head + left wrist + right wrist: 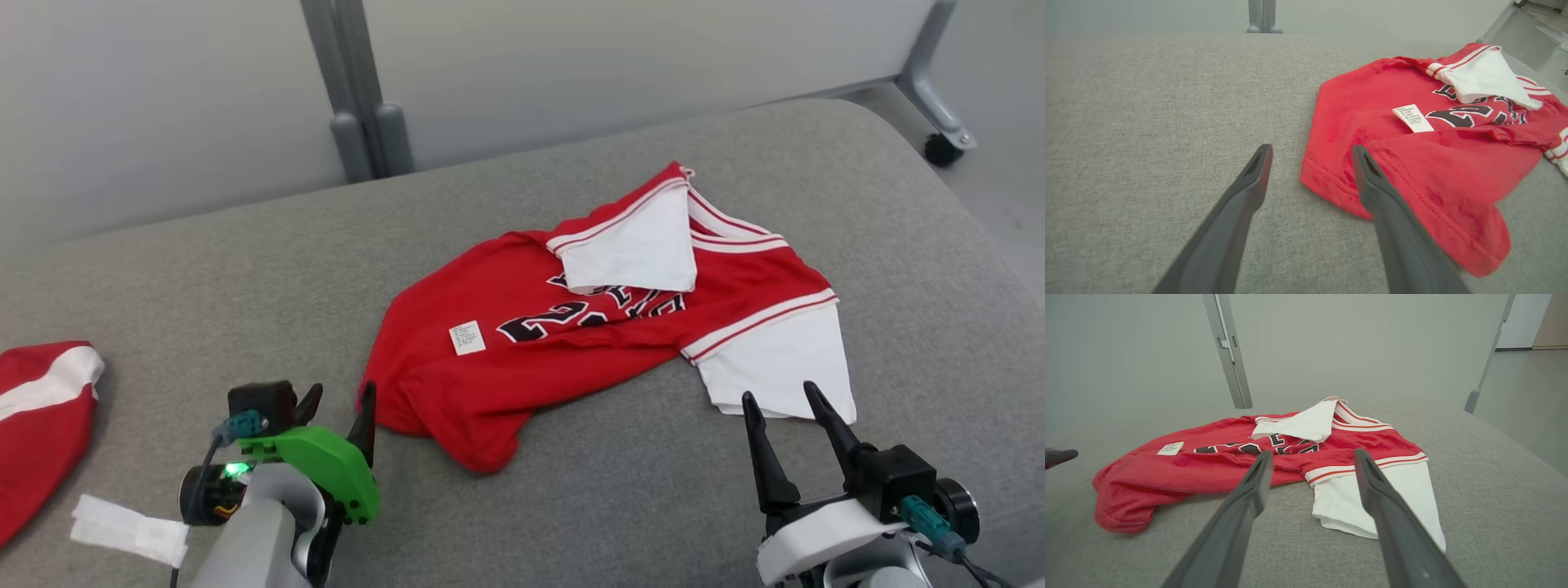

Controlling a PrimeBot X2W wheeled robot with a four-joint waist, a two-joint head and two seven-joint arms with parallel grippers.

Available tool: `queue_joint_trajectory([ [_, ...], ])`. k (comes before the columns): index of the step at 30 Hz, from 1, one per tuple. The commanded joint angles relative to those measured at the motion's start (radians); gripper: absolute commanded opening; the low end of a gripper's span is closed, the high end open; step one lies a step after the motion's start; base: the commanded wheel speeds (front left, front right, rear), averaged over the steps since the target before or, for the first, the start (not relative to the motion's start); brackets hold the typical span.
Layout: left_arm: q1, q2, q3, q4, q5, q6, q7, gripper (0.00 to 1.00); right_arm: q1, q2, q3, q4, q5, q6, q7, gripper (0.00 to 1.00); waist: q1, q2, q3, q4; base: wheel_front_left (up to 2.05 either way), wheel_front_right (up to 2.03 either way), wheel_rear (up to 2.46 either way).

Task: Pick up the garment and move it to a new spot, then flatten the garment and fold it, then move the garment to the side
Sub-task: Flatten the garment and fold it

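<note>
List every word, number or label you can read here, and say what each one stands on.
No text here reads in full.
On the red garment, black print: creased and partly under the white sleeve flap, so it is unreadable.
On the same garment, white care label: the print is too small to read.

You can't read jersey [555,359] lettering: white sleeve [633,245] covers part; label [467,337] text too small; red cloth [37,425] cut by left edge.
</note>
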Motion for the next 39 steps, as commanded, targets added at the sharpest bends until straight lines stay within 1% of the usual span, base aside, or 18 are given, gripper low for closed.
queue_joint_trajectory([
  [1, -0.033, 0.005, 0.007, 0.029, -0.005, -0.002, 0.007, 1.0, -0.027, -0.001, 0.006, -0.003, 0.004, -0.001, 0.0, 1.0, 0.0, -0.0001, 0.072, -0.07, 0.0, 0.0, 0.0],
  [3, -0.062, 0.011, 0.01, 0.071, -0.008, 0.011, 0.018, 1.0, -0.039, -0.001, 0.009, 0.002, 0.002, -0.001, 0.0, 1.0, 0.0, -0.0001, 0.088, -0.081, 0.0, 0.0, 0.0],
  [6, -0.097, 0.006, 0.011, 0.119, -0.017, 0.015, 0.029, 1.0, -0.057, -0.002, 0.01, 0.005, -0.003, -0.002, -0.002, 1.0, 0.0, -0.0001, 0.103, -0.088, 0.0, 0.0, 0.0],
  [11, -0.137, -0.001, -0.014, 0.19, -0.035, 0.007, 0.087, 1.0, -0.073, -0.001, 0.009, 0.008, 0.0, -0.002, -0.006, 1.0, 0.0, -0.0001, 0.121, -0.092, 0.0, 0.0, 0.0],
  [12, -0.141, -0.002, -0.024, 0.198, -0.032, 0.005, 0.098, 0.9, -0.072, -0.001, 0.009, 0.008, 0.002, -0.001, -0.007, 1.0, 0.0, -0.0001, 0.123, -0.092, 0.0, 0.0, 0.0],
  [13, -0.146, 0.002, -0.031, 0.206, -0.026, 0.005, 0.1, 0.27, -0.071, -0.001, 0.01, 0.009, 0.004, -0.001, -0.008, 1.0, 0.0, -0.0001, 0.125, -0.092, 0.0, 0.0, 0.0],
  [14, -0.153, 0.005, -0.035, 0.21, -0.02, 0.005, 0.095, 0.0, -0.071, -0.002, 0.01, 0.009, 0.005, -0.002, -0.009, 1.0, 0.0, -0.0001, 0.127, -0.092, 0.0, 0.0, 0.0],
  [16, -0.173, 0.018, -0.04, 0.211, -0.005, 0.023, 0.061, 0.0, -0.072, -0.002, 0.012, 0.011, 0.008, -0.002, -0.009, 1.0, 0.0, -0.0001, 0.129, -0.093, 0.0, 0.0, 0.0],
  [18, -0.204, 0.044, -0.039, 0.199, 0.012, 0.053, 0.002, 0.0, -0.076, -0.001, 0.016, 0.012, 0.008, -0.002, -0.01, 1.0, 0.0, -0.0001, 0.133, -0.093, 0.0, 0.0, 0.0],
  [21, -0.247, 0.061, -0.042, 0.182, 0.042, 0.102, -0.09, 0.0, -0.083, -0.001, 0.022, 0.014, 0.004, -0.002, -0.012, 1.0, 0.0, -0.0001, 0.136, -0.094, 0.0, 0.0, 0.0],
  [23, -0.28, 0.077, -0.042, 0.174, 0.055, 0.122, -0.121, 0.0, -0.087, -0.002, 0.028, 0.016, 0.001, -0.002, -0.013, 1.0, 0.0, -0.0001, 0.139, -0.097, 0.0, 0.0, 0.0],
  [25, -0.315, 0.096, -0.041, 0.16, 0.069, 0.14, -0.14, 0.0, -0.091, -0.001, 0.036, 0.017, -0.001, -0.002, -0.012, 1.0, 0.0, -0.0001, 0.141, -0.104, 0.0, 0.0, 0.0],
  [31, -0.386, 0.152, -0.039, 0.14, 0.105, 0.174, -0.156, 0.0, -0.099, -0.002, 0.059, 0.023, -0.009, -0.002, -0.013, 1.0, 0.0, -0.0001, 0.148, -0.133, 0.0, 0.0, 0.0],
  [36, -0.425, 0.174, -0.035, 0.14, 0.115, 0.185, -0.156, 0.0, -0.097, -0.001, 0.063, 0.021, -0.017, -0.001, -0.006, 1.0, 0.0, -0.0001, 0.16, -0.143, 0.0, 0.0, 0.0],
  [37, -0.427, 0.173, -0.031, 0.136, 0.114, 0.19, -0.157, 0.4, -0.096, -0.001, 0.062, 0.02, -0.018, -0.002, -0.004, 1.0, 0.0, -0.0001, 0.163, -0.141, 0.0, 0.0, 0.0],
  [38, -0.421, 0.167, -0.025, 0.133, 0.108, 0.197, -0.156, 1.0, -0.094, -0.001, 0.059, 0.018, -0.018, -0.001, -0.002, 1.0, 0.0, -0.0001, 0.165, -0.137, 0.0, 0.0, 0.0],
  [39, -0.409, 0.159, -0.021, 0.138, 0.1, 0.196, -0.156, 1.0, -0.093, -0.001, 0.059, 0.017, -0.018, -0.001, 0.0, 1.0, 0.0, -0.0001, 0.165, -0.133, 0.0, 0.0, 0.0],
])
